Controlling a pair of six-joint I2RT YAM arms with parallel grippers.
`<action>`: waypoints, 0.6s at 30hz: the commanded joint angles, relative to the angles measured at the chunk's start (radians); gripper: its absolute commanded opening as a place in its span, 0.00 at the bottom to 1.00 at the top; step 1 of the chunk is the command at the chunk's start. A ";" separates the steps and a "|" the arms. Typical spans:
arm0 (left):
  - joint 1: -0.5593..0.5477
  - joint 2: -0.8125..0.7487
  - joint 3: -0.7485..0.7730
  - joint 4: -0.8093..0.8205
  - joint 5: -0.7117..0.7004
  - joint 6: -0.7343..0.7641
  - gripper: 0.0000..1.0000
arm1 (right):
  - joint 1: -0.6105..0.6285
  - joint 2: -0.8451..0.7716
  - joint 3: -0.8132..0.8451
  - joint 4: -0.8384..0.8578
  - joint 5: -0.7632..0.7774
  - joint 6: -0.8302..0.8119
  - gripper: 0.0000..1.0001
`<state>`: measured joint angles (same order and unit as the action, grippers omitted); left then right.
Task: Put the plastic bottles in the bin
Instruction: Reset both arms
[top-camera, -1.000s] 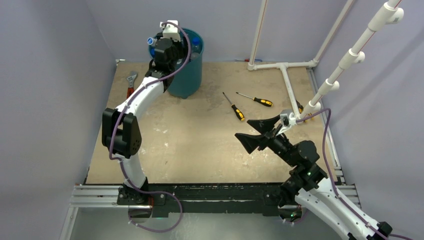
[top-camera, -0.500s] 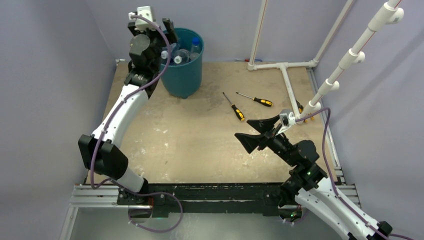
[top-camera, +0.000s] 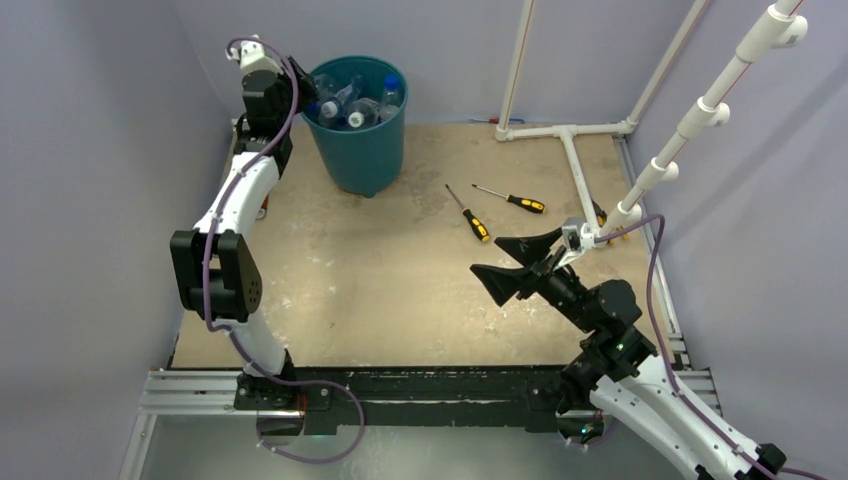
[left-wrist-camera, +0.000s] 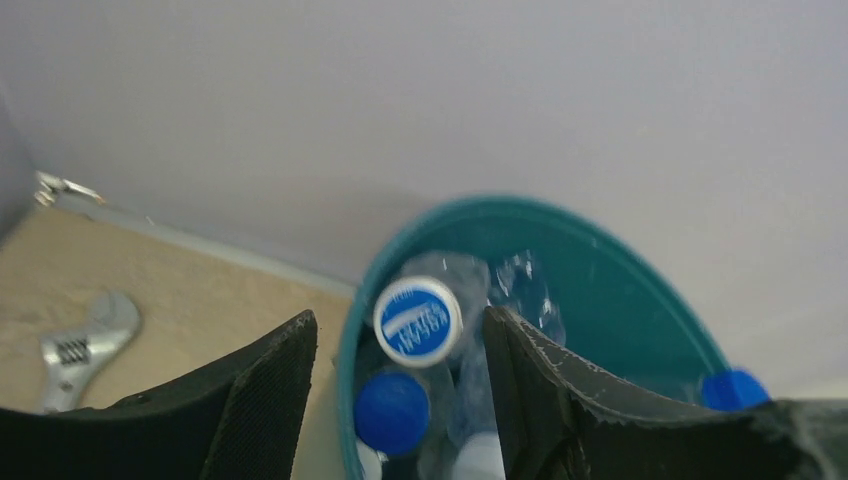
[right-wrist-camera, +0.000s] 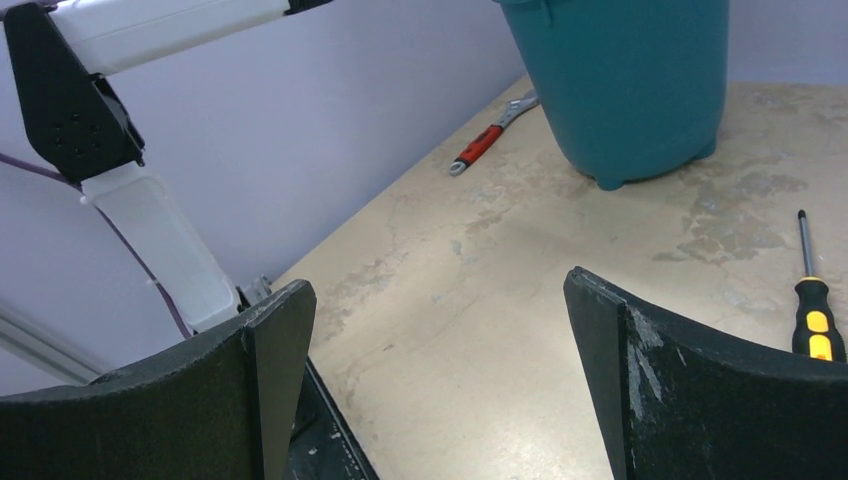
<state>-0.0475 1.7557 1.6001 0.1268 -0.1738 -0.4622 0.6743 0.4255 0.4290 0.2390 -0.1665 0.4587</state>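
Note:
The teal bin stands at the back left of the table. Several clear plastic bottles lie inside it. My left gripper hovers just left of the bin's rim, open, with nothing between its fingers. In the left wrist view the gripper looks down into the bin at a blue-and-white bottle cap and a plain blue cap. My right gripper hangs wide open over the table's right middle, empty. The right wrist view frames bare table between the fingers of the right gripper, with the bin beyond.
Two yellow-and-black screwdrivers lie right of the bin; one shows in the right wrist view. A red-handled wrench lies by the left wall. A white pipe frame occupies the back right. Walls enclose the table.
The left gripper was open over the bin, then closed slightly and pulled back left of the rim. The right arm has stayed put.

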 joint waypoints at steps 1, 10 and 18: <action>-0.011 -0.057 -0.053 0.081 0.145 -0.067 0.61 | 0.004 0.001 0.049 0.008 0.016 -0.012 0.98; -0.031 -0.362 -0.172 -0.235 -0.092 -0.128 0.97 | 0.005 0.009 0.081 -0.016 0.088 -0.041 0.99; -0.173 -0.747 -0.546 -0.452 -0.275 -0.258 0.99 | 0.004 0.075 0.073 -0.007 0.145 0.010 0.99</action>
<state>-0.2016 1.1007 1.2110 -0.1654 -0.3653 -0.6258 0.6743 0.4675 0.4713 0.2249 -0.0757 0.4454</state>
